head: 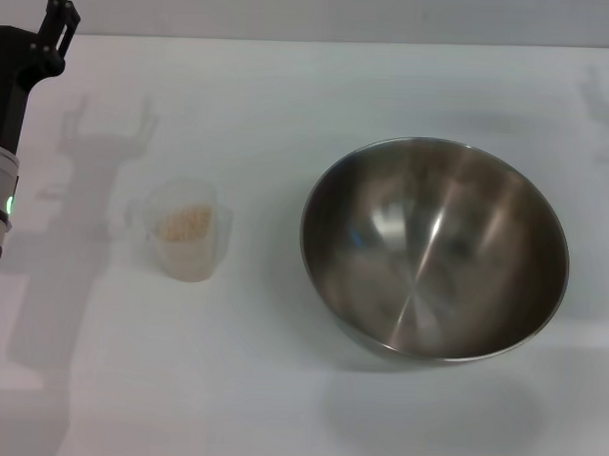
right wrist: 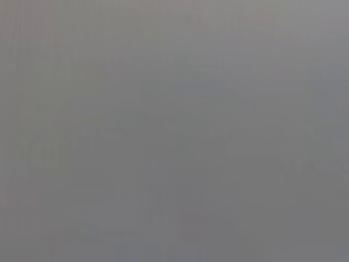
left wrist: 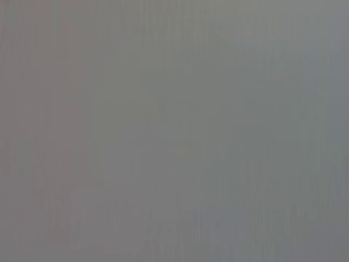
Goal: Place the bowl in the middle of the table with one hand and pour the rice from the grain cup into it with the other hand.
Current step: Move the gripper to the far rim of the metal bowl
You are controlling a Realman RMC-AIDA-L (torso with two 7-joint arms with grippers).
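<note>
bowl [head: 434, 248] sits right of the grain cup [head: 188, 231] on the desk [head: 289, 97], left claw [head: 54, 19] far behind the cup, open and empty; I'd slide the bowl centerward gently by the rim

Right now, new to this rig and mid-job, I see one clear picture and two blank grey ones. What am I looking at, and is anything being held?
The clear picture comes from the camera on the robot's head, looking down at the white table. The black and silver column at its left edge is the robot's left arm, and its left end effector is raised near the far left corner, holding nothing. The right arm is out of sight.

On the table stands a small clear grain cup with some rice in it. To its right sits a large stainless-steel bowl, empty and apart from the cup.

The two grey pictures are from the wrist cameras, one on each arm; they show only flat grey, nothing recognisable.
</note>
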